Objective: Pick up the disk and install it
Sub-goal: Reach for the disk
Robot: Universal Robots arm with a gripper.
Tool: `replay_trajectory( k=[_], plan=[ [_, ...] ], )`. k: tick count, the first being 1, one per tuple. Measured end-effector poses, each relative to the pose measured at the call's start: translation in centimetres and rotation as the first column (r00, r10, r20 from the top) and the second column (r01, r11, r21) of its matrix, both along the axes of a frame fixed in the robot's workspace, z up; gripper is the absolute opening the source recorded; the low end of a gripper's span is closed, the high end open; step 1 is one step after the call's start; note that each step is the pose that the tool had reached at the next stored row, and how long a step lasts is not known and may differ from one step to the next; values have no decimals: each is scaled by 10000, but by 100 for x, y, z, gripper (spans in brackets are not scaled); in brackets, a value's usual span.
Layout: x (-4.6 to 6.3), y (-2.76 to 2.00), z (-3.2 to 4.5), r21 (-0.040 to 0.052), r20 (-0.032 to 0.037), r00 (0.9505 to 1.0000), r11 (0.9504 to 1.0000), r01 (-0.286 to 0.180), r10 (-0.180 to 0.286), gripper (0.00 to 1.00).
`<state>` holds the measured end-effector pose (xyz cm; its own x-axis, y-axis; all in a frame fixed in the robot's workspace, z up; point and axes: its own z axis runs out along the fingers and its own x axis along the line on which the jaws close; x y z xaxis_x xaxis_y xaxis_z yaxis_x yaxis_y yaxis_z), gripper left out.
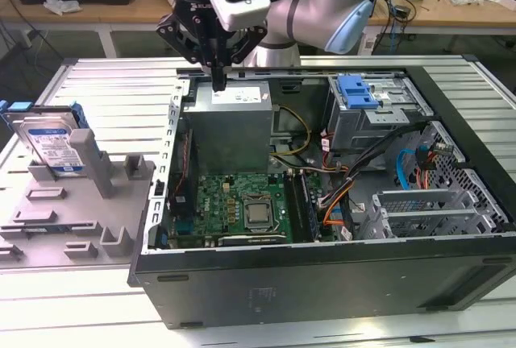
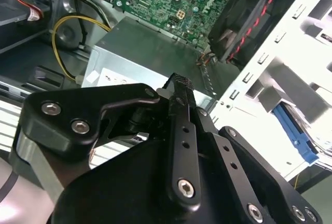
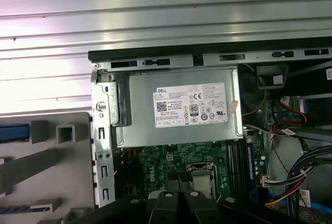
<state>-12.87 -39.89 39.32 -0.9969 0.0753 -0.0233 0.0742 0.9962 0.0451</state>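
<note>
The disk (image 1: 52, 142) is a silver hard drive with a white-and-blue label and blue side rails. It stands tilted in a grey holder (image 1: 89, 203) at the exterior view's left, outside the computer case. My gripper (image 1: 218, 84) hangs above the far edge of the case, over the grey power supply (image 1: 230, 122), well to the right of the disk. In the second wrist view the black fingers (image 2: 181, 86) meet at their tips with nothing between them, so the gripper (image 2: 181, 83) is shut and empty. A blue rail (image 3: 13, 132) of the disk shows in the first wrist view.
The open black computer case (image 1: 322, 283) lies on a slatted metal table. Inside are the labelled power supply (image 3: 189, 105), a green motherboard (image 1: 242, 203), bundled cables (image 1: 347, 195) and a grey drive cage (image 1: 379, 118) topped by a blue plastic bracket (image 1: 359, 94).
</note>
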Motion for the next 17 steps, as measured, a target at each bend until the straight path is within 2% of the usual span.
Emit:
replay_trajectory(
  k=[10,17],
  plan=[
    [-280,10,-3,0,12,10000,10000,-1,1,11],
    [-584,104,-4,0,13,10000,10000,25,-25,11]
  ],
)
